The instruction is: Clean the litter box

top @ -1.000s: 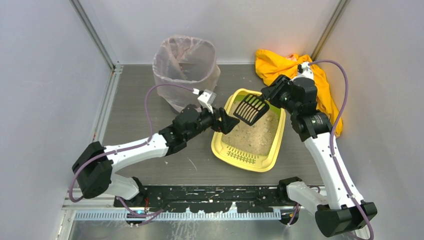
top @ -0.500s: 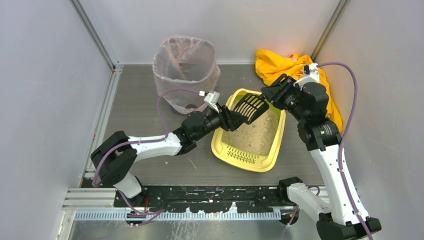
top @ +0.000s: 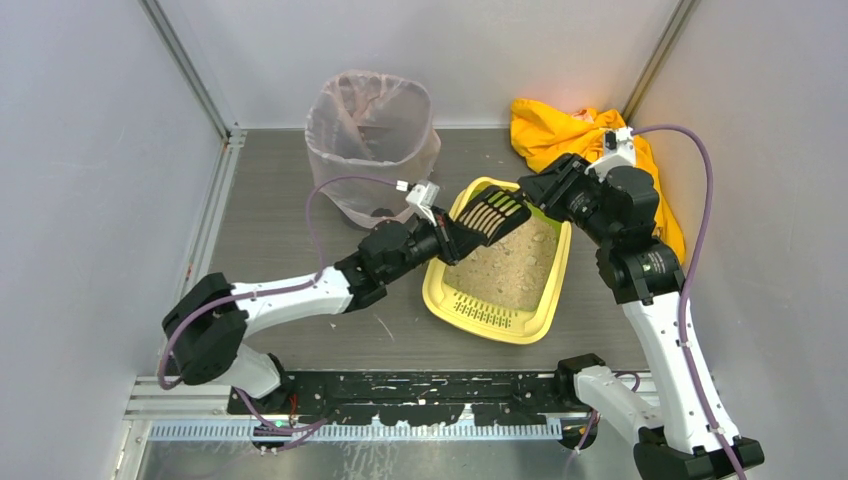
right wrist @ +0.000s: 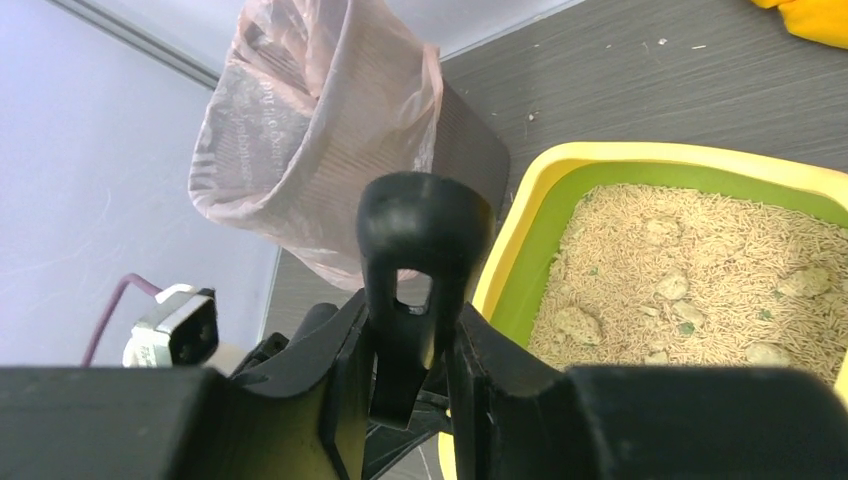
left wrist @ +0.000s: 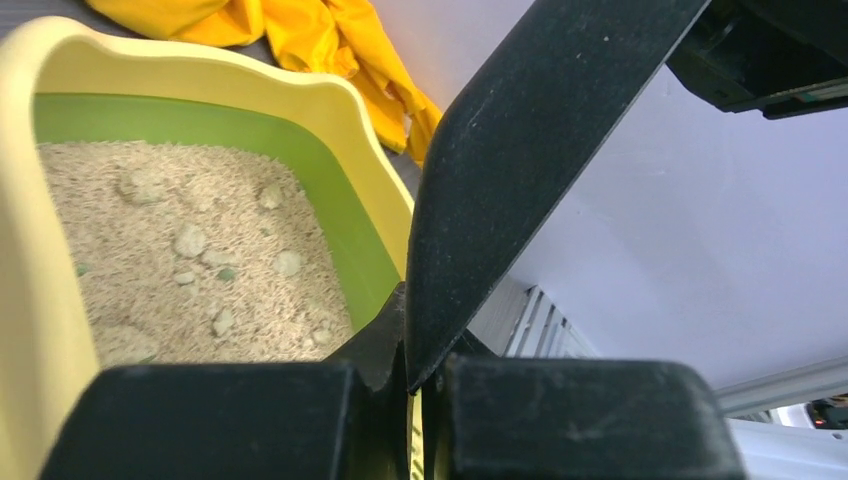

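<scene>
The litter box is a shallow yellow tray with a green inner rim, sitting mid-table and filled with beige litter with pale clumps in it. A black slotted scoop hangs tilted over the tray's far left corner. My right gripper is shut on the scoop's looped handle. My left gripper is shut on the opposite edge of the scoop's blade, which stands pinched between the jaws. Both grippers hold the scoop above the box rim.
A tall bin lined with a translucent pinkish bag stands just left of the tray's far end. A crumpled yellow cloth lies at the back right corner. Grey walls close in on the left, right and back.
My left gripper reached right to the scoop and its jaws closed from wide open onto the blade's edge. The right arm raised the scoop a little, still holding the handle.
</scene>
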Controlling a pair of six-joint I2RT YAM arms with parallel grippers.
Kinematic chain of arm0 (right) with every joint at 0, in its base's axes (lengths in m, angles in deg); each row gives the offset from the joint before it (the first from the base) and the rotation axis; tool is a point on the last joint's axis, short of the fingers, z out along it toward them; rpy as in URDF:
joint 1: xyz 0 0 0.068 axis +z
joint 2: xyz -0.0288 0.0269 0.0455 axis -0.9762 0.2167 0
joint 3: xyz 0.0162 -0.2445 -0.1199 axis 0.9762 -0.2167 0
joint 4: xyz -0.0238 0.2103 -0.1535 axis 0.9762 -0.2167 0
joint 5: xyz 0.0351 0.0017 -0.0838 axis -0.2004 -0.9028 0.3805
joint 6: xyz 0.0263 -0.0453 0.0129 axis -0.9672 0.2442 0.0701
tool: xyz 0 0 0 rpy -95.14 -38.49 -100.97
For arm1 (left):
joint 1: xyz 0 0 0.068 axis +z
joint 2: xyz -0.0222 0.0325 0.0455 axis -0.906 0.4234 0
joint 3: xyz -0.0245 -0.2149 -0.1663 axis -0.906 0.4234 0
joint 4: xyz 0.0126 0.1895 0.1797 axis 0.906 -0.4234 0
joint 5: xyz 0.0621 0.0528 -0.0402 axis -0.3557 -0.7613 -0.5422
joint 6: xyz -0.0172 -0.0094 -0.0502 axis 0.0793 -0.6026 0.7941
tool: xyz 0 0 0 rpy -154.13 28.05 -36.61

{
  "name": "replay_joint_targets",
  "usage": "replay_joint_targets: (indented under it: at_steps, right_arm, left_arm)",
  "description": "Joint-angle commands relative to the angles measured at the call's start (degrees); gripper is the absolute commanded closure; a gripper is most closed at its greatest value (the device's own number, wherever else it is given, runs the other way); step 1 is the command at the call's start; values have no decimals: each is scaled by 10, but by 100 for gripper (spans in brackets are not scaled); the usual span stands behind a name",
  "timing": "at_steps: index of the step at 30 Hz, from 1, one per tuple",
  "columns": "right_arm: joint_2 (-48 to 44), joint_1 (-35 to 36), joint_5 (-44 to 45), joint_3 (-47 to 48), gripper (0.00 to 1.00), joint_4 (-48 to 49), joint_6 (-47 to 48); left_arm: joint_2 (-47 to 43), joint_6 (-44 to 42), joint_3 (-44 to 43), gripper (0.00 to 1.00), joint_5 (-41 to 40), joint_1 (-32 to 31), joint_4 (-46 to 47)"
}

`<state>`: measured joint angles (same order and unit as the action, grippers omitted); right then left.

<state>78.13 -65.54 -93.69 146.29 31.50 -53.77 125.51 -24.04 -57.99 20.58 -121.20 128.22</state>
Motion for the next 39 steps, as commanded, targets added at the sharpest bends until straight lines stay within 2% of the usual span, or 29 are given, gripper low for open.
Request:
replay_joint_targets:
  at_steps: [1, 3, 7, 12, 15, 20, 24, 31, 35, 36, 39]
  right_arm:
    - [-3, -2, 12, 5, 59, 13, 43]
    - [-5, -2, 15, 0, 47, 19, 56]
    - [-19, -2, 13, -16, 28, 34, 90]
    - [-61, -2, -36, -47, 24, 84, 120]
    - [-88, -2, -82, -62, 24, 110, 131]
    - [-138, -3, -104, -82, 24, 127, 144]
    - [-141, -2, -118, -75, 24, 105, 152]
    - [-138, -3, -118, -66, 27, 119, 156]
    - [-125, -2, -121, -65, 29, 129, 149]
    - [-123, -2, -126, -67, 30, 135, 144]
    - [-117, -2, -138, -64, 46, 142, 136]
  left_arm:
    - [-77, -41, -62, 100, -7, 3, -147]
    - [-102, -52, -83, 100, 12, 7, -224]
    - [-137, -62, -110, 100, 84, 32, -328]
    - [-156, -55, -157, 100, 172, 77, -459]
    - [-155, -20, -175, 100, 231, 109, -483]
    - [-128, 71, -200, 100, 316, 149, -457]
    - [-83, 127, -221, 100, 377, 155, -411]
    - [-57, 225, -166, 100, 438, 154, -277]
    - [-86, 215, -132, 100, 439, 155, -281]
    - [-95, 206, -126, 100, 437, 154, -299]
    - [-116, 189, -109, 100, 434, 154, -321]
